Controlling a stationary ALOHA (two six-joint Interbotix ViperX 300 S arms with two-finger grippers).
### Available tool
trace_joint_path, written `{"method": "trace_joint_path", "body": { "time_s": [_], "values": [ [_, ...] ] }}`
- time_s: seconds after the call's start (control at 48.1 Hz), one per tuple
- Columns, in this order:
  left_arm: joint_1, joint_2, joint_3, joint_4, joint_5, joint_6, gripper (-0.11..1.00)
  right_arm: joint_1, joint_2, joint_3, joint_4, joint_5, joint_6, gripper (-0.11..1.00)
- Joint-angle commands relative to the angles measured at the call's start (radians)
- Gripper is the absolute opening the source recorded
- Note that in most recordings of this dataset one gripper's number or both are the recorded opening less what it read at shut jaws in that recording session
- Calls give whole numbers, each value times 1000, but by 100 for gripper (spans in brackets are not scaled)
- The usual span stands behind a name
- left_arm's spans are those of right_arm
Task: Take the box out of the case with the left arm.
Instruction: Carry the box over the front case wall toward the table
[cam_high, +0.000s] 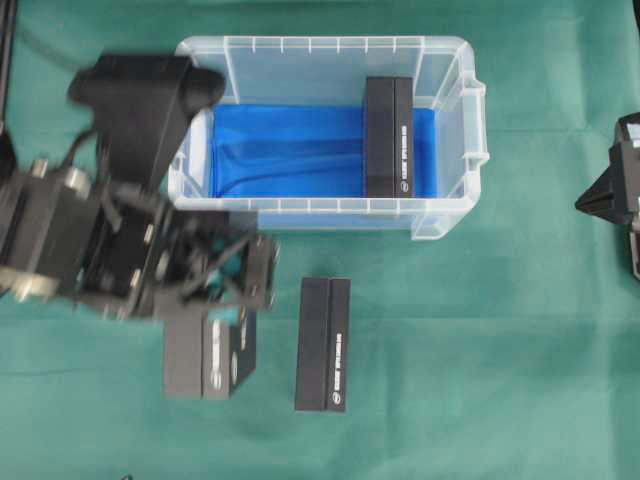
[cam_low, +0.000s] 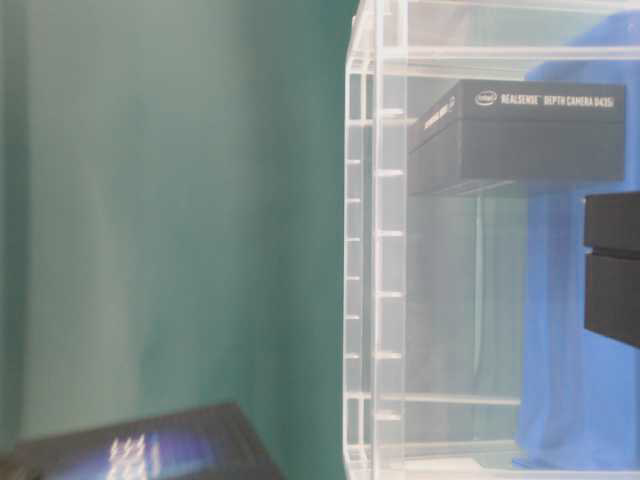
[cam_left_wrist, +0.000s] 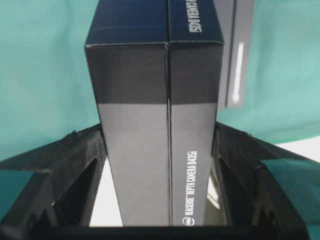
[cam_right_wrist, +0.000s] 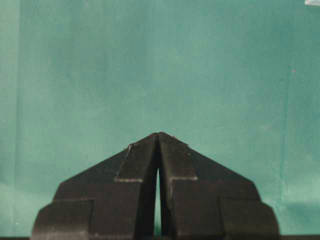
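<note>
A green cloth (cam_high: 480, 340) covered the desk. At lower left, the left tool (cam_high: 225, 285) pinched a black box (cam_high: 208, 358) outside the case (cam_high: 455, 130). At the right edge, the right tool (cam_right_wrist: 158, 137) was pressed together.

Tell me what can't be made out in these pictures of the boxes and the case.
- Whether the held box rests on the cloth or hangs above it: overhead view, left gripper covers its upper end and is blurred.
- Lettering on the loose box: overhead, too small.
- Right end of the case: table-level view, cut off by the frame edge.
- Right gripper: overhead, mostly beyond the right edge.
</note>
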Motion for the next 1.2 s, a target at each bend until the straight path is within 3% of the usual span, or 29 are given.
{"method": "trace_joint_path", "body": {
  "time_s": [0.0, 0.187, 0.644, 0.893, 1.184],
  "values": [
    [-49, -23, -18, 2, -6, -49, 61, -2, 6, -26, -2, -3, 3, 0],
    [-104, -8, -38, -3, -14, -114, 61, -2, 6, -26, -2, -3, 5, 0],
    [-104, -5, -11, -2, -14, -118, 61, -2, 5, -28, 0, -3, 5, 0],
    [-100, -5, 89, -3, -63, -118, 61, -2, 6, -28, 0, -3, 6, 0],
    [-86, -21, 279, -2, -215, -120, 61, -2, 5, -31, 3, -3, 11, 0]
  ]
}}
